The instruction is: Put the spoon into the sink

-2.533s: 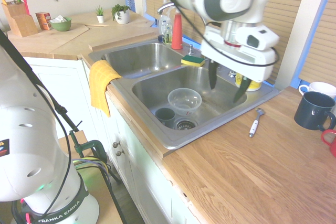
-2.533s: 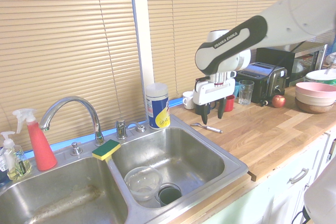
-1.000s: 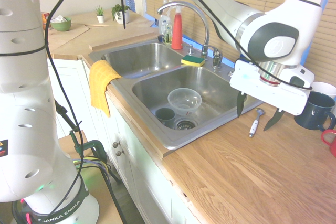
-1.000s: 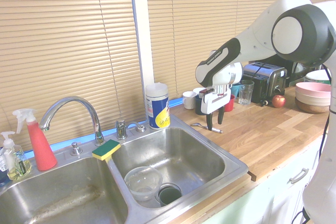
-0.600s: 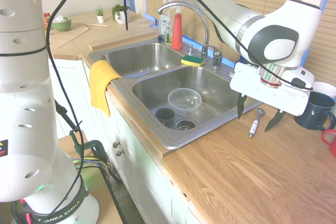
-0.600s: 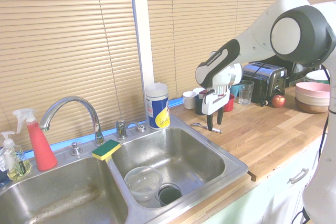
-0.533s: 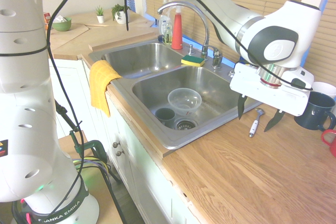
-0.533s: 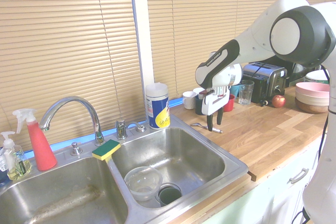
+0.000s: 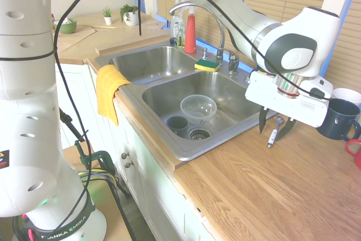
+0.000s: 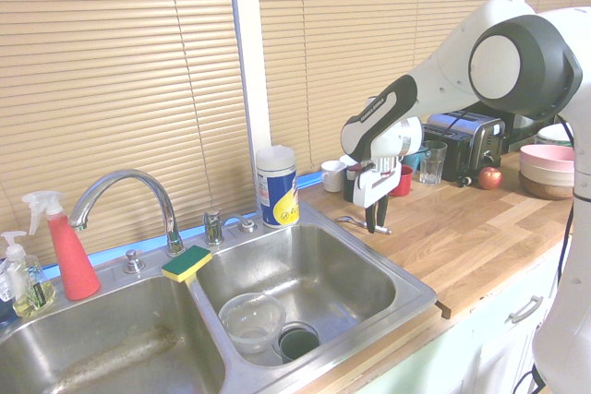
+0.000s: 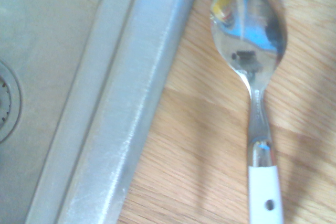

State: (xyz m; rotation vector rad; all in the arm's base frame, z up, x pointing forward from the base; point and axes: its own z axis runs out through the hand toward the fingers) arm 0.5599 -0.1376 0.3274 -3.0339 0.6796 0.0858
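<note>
Looking at a silvery metal spoon with a slim white handle (image 9: 272, 136) lying on the light wooden countertop (image 9: 242, 196), just beside the two-basin stainless steel sink (image 9: 186, 152). Hovering right over it, a white two-finger gripper with dark fingertips (image 9: 275, 130), jaws apart, one on either side of the spoon. Hard to tell from these angles, but probably not touching it. Sitting in the nearer basin: a clear round bowl (image 9: 198, 108) and a dark greenish cup (image 9: 177, 125).
</note>
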